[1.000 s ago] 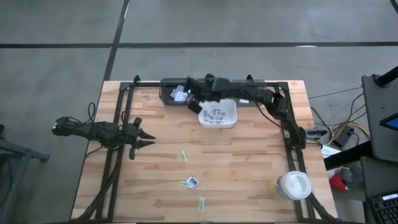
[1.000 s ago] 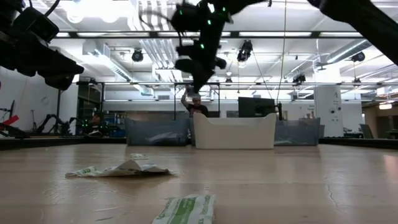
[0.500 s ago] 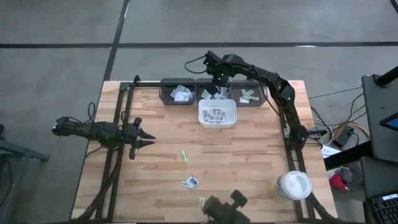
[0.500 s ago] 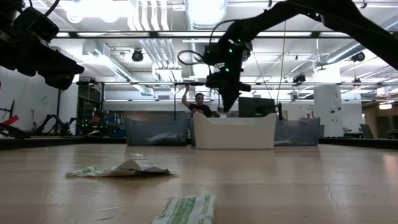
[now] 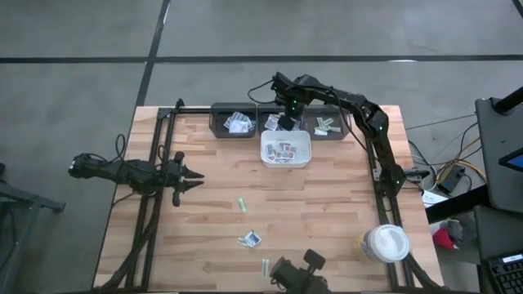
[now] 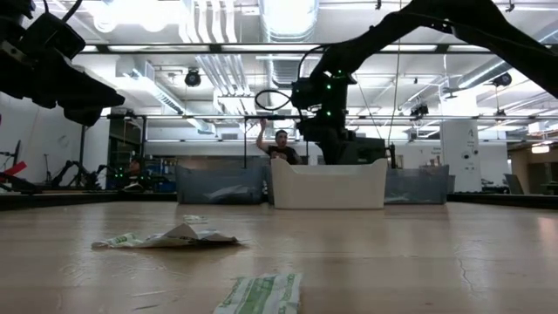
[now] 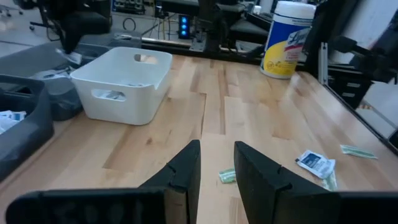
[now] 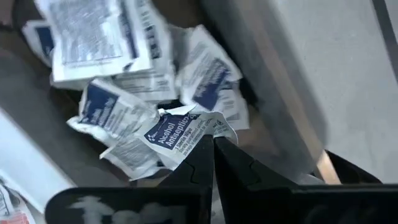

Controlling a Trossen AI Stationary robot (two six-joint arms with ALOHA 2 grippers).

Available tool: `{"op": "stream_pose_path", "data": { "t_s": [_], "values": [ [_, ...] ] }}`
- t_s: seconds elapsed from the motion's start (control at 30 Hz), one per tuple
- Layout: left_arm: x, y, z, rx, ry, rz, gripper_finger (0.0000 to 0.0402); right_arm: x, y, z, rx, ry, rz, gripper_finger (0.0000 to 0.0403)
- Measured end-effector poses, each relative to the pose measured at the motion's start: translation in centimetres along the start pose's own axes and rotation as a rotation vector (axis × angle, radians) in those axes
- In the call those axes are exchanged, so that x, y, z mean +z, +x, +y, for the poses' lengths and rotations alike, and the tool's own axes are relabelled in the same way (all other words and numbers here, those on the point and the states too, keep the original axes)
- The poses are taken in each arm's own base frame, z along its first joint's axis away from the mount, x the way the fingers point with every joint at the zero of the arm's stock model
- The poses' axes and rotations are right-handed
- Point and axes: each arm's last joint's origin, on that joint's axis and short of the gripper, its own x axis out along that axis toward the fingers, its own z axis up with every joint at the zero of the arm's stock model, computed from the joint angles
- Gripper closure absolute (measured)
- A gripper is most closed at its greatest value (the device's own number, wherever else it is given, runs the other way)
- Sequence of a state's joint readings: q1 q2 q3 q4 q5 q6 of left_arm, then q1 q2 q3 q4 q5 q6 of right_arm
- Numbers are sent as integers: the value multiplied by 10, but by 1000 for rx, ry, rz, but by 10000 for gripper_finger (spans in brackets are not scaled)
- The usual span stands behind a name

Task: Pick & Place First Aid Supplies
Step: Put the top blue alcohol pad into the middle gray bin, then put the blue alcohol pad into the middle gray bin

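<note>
The light is even and bright in the view from above; the wooden table point(image 5: 204, 220) shows only soft, short shadows under the arms, and no strong glare; the grey floor point(image 5: 73, 49) around it is flat and a little dull. In the low view the ceiling lamps point(image 6: 131, 13) are burnt out to white patches, so the arms stand against them as dark shapes with little detail; the green-printed packet point(image 6: 260, 295) closest to the camera is blurred, while the far room is sharper. In the left wrist view the near fingers point(image 7: 186, 171) are soft and the table bends slightly toward the edges. The right wrist view is dimmer, perhaps with some motion blur; the print on the packets point(image 8: 180, 134) is only partly readable.
</note>
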State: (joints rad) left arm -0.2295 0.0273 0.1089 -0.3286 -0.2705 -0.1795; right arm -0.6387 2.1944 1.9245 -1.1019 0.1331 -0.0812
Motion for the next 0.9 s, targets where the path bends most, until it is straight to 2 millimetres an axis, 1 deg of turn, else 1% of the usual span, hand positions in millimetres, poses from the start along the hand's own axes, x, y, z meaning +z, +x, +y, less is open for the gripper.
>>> {"op": "stream_pose_path", "data": {
  "t_s": [0.2,0.3,0.47,0.57,0.7,0.8,0.9],
  "values": [
    [0,0,0,8,0,-1,307,-2,8,5,6,-70,3,390],
    [0,0,0,8,0,-1,307,-1,8,4,3,-84,-10,374],
    [0,0,0,8,0,-1,307,4,2,3,-3,-97,-50,337],
    [0,0,0,8,-3,-2,307,9,-6,1,-5,-103,-74,318],
    [0,0,0,8,-8,-6,307,14,-26,2,14,-104,-105,302],
    [0,0,0,8,-8,-6,307,19,-43,6,81,-85,-137,296],
    [0,0,0,8,-8,-6,307,22,-61,14,191,-57,-174,293]
  ]
}}
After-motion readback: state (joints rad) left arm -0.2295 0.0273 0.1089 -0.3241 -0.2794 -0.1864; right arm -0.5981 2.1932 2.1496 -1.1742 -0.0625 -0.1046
